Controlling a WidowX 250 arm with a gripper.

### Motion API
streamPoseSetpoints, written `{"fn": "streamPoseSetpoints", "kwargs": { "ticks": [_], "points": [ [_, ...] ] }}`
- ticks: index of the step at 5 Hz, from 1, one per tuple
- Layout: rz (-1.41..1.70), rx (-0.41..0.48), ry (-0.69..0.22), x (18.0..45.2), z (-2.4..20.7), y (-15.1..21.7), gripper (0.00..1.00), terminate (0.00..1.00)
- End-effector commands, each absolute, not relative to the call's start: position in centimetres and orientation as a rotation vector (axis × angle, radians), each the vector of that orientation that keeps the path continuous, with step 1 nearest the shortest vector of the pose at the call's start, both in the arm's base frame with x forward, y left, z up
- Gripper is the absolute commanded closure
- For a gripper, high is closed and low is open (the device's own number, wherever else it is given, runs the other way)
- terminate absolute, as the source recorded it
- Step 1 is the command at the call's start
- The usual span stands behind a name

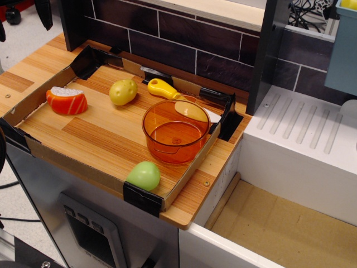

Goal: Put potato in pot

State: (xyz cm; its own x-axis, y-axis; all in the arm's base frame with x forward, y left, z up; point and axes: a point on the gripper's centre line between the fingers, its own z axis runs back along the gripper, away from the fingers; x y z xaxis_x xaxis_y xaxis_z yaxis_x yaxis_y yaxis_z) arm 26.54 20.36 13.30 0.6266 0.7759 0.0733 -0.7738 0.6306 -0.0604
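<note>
Green fruit (144,175): one, smooth and pale green, nearest the camera, at the front edge of the cardboard-rimmed tray (61,162), just beside a black taped corner.
Pot (175,134): one, transparent orange, upright and empty, near the tray's right rim; the yellow handle (163,89) behind it belongs to a separate white-bladed utensil.
Orange toy sushi (67,101): one, white on top, lying at the tray's left side, well apart from the pot.
Potato (122,92): one, yellowish with small brown specks, resting on the wooden tray floor behind and left of the pot, near the handle's end but apart from it, between the sushi and the handle.
Gripper: its black fingers show at the top left edge of the view, open and above the table, up and to the left of the potato and away from it.
Brick wall (184,39): dark tiles, standing behind the tray.
</note>
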Motion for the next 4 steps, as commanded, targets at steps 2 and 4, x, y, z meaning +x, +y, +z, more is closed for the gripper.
{"fn": "streamPoseSetpoints", "kwargs": {
  "ticks": [2, 4],
  "points": [
    [0.748, 0.002, -0.051, 28.8, 12.6, 18.5, 0.0, 0.0],
    [0.447, -0.027, 0.063, 31.0, 11.1, 15.5, 0.0, 0.0]
  ]
}}
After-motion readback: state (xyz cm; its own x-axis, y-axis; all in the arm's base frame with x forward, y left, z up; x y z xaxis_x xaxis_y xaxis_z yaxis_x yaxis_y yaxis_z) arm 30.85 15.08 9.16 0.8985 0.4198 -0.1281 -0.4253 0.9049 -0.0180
